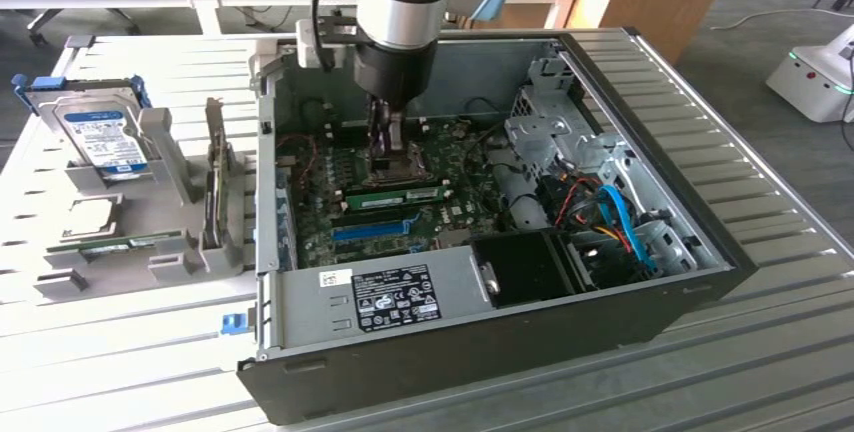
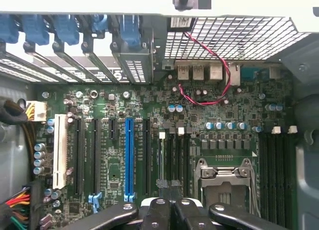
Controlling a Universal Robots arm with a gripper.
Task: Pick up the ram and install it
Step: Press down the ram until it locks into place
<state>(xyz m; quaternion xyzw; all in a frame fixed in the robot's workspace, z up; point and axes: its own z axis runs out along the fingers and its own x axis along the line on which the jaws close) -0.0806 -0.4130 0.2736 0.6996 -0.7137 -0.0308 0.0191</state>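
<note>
Tight spot here. My arm drops almost straight down into the open case, which sits on the slatted bench. The case's side wall is close on the exterior view's left and the drive cage stands on its right, so the only real open room is straight up. My jaws are shut, fingertips pressed together with nothing between them, pointing down at the motherboard. The ram lies in its slot just near of my tips, long axis running left to right in the exterior view, thin edge up. I can't tell if I'm touching it. A matching stick sits in the rack out on the exterior view's left, near of the hard drive.
</note>
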